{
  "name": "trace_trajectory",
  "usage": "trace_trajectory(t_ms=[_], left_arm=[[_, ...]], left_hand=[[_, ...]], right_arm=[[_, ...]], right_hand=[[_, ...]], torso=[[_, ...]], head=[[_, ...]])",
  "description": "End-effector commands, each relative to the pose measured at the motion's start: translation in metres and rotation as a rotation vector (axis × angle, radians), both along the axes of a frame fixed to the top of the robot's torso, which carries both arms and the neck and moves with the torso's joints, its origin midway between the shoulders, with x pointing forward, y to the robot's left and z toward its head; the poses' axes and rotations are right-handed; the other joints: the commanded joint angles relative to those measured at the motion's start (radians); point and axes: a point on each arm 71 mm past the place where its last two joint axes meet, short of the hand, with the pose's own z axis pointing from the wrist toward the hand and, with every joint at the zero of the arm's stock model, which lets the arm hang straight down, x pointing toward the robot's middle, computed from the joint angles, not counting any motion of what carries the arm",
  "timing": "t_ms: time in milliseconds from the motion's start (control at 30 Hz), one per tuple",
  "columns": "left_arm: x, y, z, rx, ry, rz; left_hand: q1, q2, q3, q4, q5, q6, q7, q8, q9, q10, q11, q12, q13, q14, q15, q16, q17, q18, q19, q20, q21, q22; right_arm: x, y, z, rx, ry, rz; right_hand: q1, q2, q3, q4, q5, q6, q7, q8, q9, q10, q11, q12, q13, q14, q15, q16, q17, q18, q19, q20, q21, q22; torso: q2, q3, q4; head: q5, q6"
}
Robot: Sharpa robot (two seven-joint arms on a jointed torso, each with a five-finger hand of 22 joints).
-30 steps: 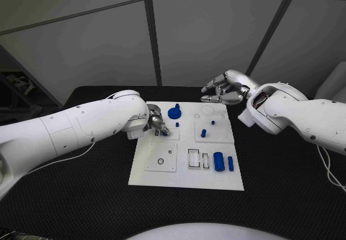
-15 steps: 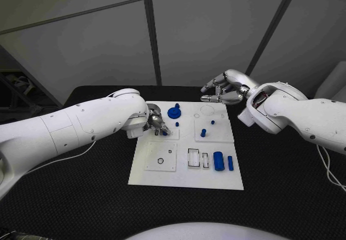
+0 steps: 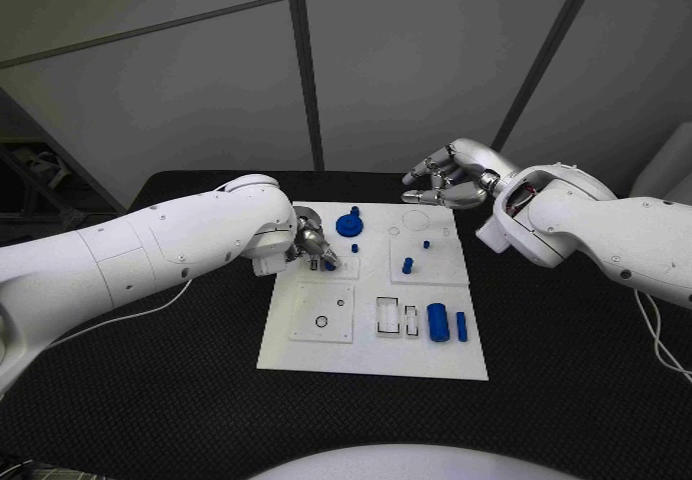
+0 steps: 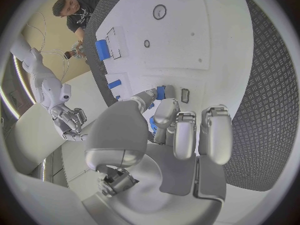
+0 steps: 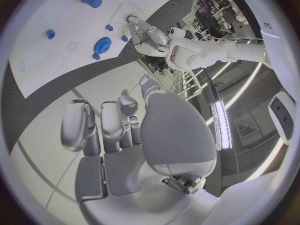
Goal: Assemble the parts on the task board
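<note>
The white task board [image 3: 368,350] lies mid-table. My left hand [image 3: 313,248] hovers over its far left corner and pinches a small blue part [image 3: 330,265] between thumb and finger; the left wrist view shows the same blue part [image 4: 160,92] at the fingertips over the board [image 4: 194,30]. A blue gear-like disc [image 3: 349,225], short blue pegs [image 3: 407,266] and a blue cylinder [image 3: 438,323] sit on the board. My right hand [image 3: 450,180] hangs beyond the far edge with its fingers curled in on nothing. In the right wrist view my right hand [image 5: 119,135] is well clear of the blue disc [image 5: 102,46].
A dark ring [image 3: 322,322] and rectangular slots [image 3: 389,315] mark the board's near panels. Black table surface [image 3: 173,400] surrounds the board. My left forearm [image 3: 159,255] stretches along the board's left side.
</note>
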Motion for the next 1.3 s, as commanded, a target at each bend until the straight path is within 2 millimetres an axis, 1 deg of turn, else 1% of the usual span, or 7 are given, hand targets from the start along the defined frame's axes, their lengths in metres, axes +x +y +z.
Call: trace_trajectory(t_ms=[33,233,533,633,900,1100,1300], left_arm=[[-0.002,0.003,-0.006,0.031,0.018,0.012],[-0.001,0.004,-0.002,0.021,0.011,0.018],[0.000,0.002,0.005,0.023,0.013,-0.008],[0.001,0.002,0.006,0.029,0.014,-0.016],[0.001,0.001,0.007,0.042,0.026,-0.035],[0.001,-0.001,0.006,0.046,0.035,-0.048],[0.000,-0.001,0.008,0.054,0.048,-0.067]], left_hand=[[0.050,0.053,0.089,-0.090,0.007,0.009,0.002,0.009,0.006,-0.006,-0.002,0.001,0.050,0.095,0.004,-0.003,0.228,-0.012,0.005,0.007,-0.006,0.111],[0.054,0.056,0.097,-0.097,0.009,0.010,0.001,0.014,0.013,-0.005,-0.002,0.009,0.053,0.095,0.003,-0.003,0.228,-0.012,0.005,0.007,-0.006,0.112],[0.056,0.052,0.105,-0.109,0.008,0.008,0.001,0.020,0.023,-0.004,-0.002,0.016,0.056,0.095,0.004,-0.003,0.228,-0.011,0.004,0.007,-0.007,0.112],[0.056,0.051,0.107,-0.111,0.008,0.009,0.001,0.022,0.026,-0.003,-0.002,0.023,0.059,0.095,0.004,-0.004,0.228,-0.011,0.005,0.007,-0.007,0.112],[0.055,0.048,0.110,-0.116,0.009,0.009,0.001,0.026,0.033,0.001,-0.003,0.035,0.063,0.095,0.003,-0.003,0.228,-0.011,0.004,0.007,-0.007,0.112],[0.055,0.048,0.112,-0.118,0.009,0.009,0.001,0.028,0.036,0.002,-0.003,0.037,0.064,0.096,0.003,-0.003,0.228,-0.011,0.004,0.007,-0.007,0.112],[0.054,0.043,0.116,-0.126,0.011,0.009,0.000,0.032,0.044,0.003,-0.004,0.041,0.066,0.096,0.003,-0.001,0.230,-0.011,0.004,0.007,-0.007,0.112]], right_arm=[[0.000,0.001,0.001,-0.007,-0.004,0.010],[0.000,0.001,0.001,-0.009,-0.003,0.010],[0.001,0.002,0.001,-0.010,-0.001,0.012],[0.001,0.002,0.001,-0.011,-0.001,0.013],[0.001,0.003,0.000,-0.011,0.001,0.014],[0.001,0.003,0.000,-0.012,0.002,0.015],[0.001,0.003,0.000,-0.012,0.002,0.014]], right_hand=[[-0.012,0.002,0.000,0.006,0.004,0.007,0.003,-0.006,0.001,0.002,0.000,0.003,-0.002,0.005,0.000,-0.003,0.001,0.014,0.003,0.000,-0.004,0.011],[-0.012,0.002,0.000,0.006,0.004,0.007,0.003,-0.006,0.001,0.002,0.000,0.003,-0.002,0.005,0.000,-0.003,0.001,0.014,0.003,0.000,-0.004,0.011],[-0.012,0.002,0.000,0.006,0.004,0.007,0.003,-0.006,0.001,0.002,0.000,0.003,-0.002,0.005,0.000,-0.003,0.001,0.014,0.003,0.000,-0.004,0.011],[-0.012,0.002,0.000,0.006,0.004,0.007,0.003,-0.006,0.001,0.002,0.000,0.003,-0.002,0.005,0.000,-0.003,0.001,0.014,0.003,0.000,-0.004,0.011],[-0.012,0.002,0.000,0.006,0.004,0.007,0.003,-0.006,0.001,0.002,0.000,0.003,-0.002,0.005,0.000,-0.003,0.001,0.014,0.003,0.000,-0.004,0.011],[-0.012,0.002,0.000,0.006,0.004,0.007,0.003,-0.006,0.001,0.002,0.000,0.003,-0.002,0.005,0.000,-0.003,0.001,0.014,0.003,0.000,-0.004,0.011],[-0.012,0.002,0.000,0.006,0.004,0.007,0.003,-0.006,0.001,0.002,0.000,0.003,-0.002,0.005,0.000,-0.003,0.001,0.014,0.003,0.000,-0.004,0.011]], torso=[[0.000,-0.0002,-0.0001],[-0.001,0.0001,-0.0001],[0.000,0.0004,-0.0007],[0.000,0.0001,-0.0013],[0.000,0.0002,0.0006],[0.000,-0.0002,-0.0010],[0.000,-0.0003,-0.0003]], head=[[0.001,0.001],[0.000,0.001],[0.001,0.004],[0.001,0.003],[0.000,0.003],[0.001,0.002],[-0.001,0.003]])
